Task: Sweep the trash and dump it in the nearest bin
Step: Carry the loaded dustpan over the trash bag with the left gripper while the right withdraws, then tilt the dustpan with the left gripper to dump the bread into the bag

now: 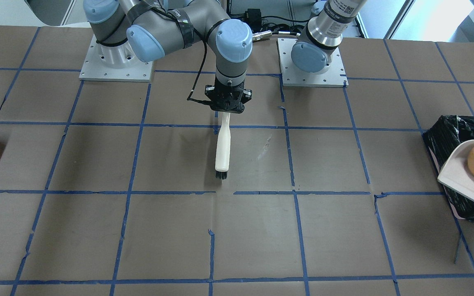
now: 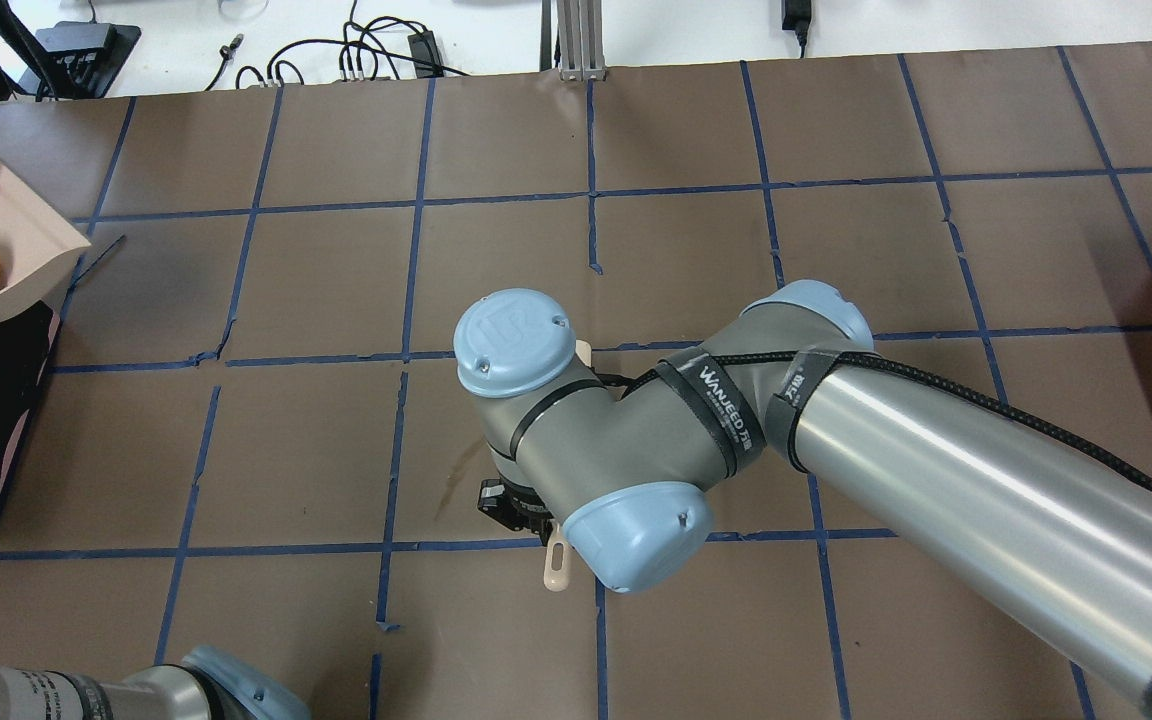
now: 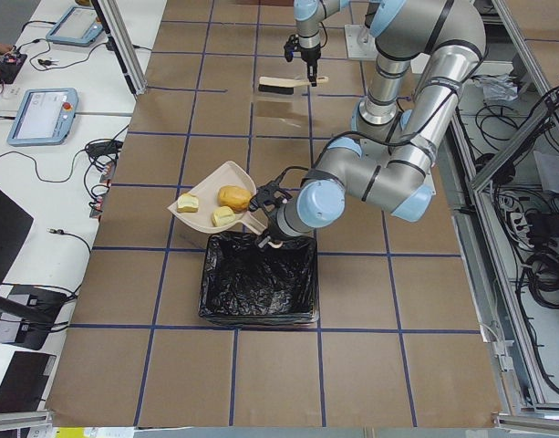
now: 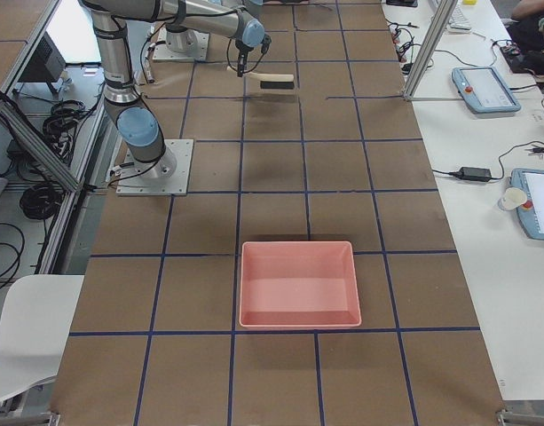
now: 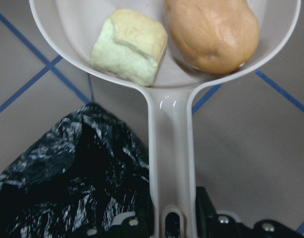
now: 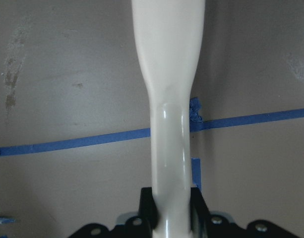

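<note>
**Dustpan of scraps held at the bin's rim**

My left jaws are clamped on the handle of the white dustpan [image 5: 171, 144]. All three scraps of trash [image 3: 233, 196] lie in its pan, just beside the black-lined bin [image 3: 257, 290]. Well apart, my right jaws grip a brush [image 1: 223, 148] by its handle, level above the brown surface [image 1: 97, 230].

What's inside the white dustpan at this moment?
Three food scraps lie in the white plastic dustpan: an orange-brown rounded chunk, a pale yellow-green piece and a smaller pale bitten piece. Anything beneath them is covered.
</note>
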You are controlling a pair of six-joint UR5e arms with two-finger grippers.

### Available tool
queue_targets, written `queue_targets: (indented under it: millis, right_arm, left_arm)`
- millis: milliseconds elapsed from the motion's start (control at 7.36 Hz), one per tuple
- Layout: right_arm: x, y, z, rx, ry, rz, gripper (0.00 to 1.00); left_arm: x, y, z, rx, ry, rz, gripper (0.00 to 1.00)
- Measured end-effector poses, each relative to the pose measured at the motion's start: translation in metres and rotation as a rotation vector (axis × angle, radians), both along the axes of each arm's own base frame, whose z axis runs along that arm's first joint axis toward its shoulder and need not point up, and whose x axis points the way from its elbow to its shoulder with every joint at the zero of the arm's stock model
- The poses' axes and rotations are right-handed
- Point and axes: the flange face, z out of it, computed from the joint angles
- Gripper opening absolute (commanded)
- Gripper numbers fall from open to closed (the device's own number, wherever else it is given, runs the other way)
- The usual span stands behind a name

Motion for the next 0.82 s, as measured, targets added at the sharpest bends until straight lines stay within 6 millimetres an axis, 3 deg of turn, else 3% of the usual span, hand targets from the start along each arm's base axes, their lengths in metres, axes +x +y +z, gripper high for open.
queue_targets:
  millis: [272,544,815]
  right_arm:
    - [-0.005,0.009,-0.008,0.012,0.001,0.036,0.23]
    - [-0.007,0.015,-0.014,0.021,0.009,0.05,0.23]
    - [-0.01,0.017,-0.018,0.028,0.014,0.057,0.23]
  left_arm:
    - [0.048,0.055,0.018,-0.021,-0.025,0.09,0.01]
    - [0.087,0.123,0.025,0.008,-0.051,0.153,0.01]
    - [0.106,0.165,0.027,0.095,-0.094,0.186,0.01]
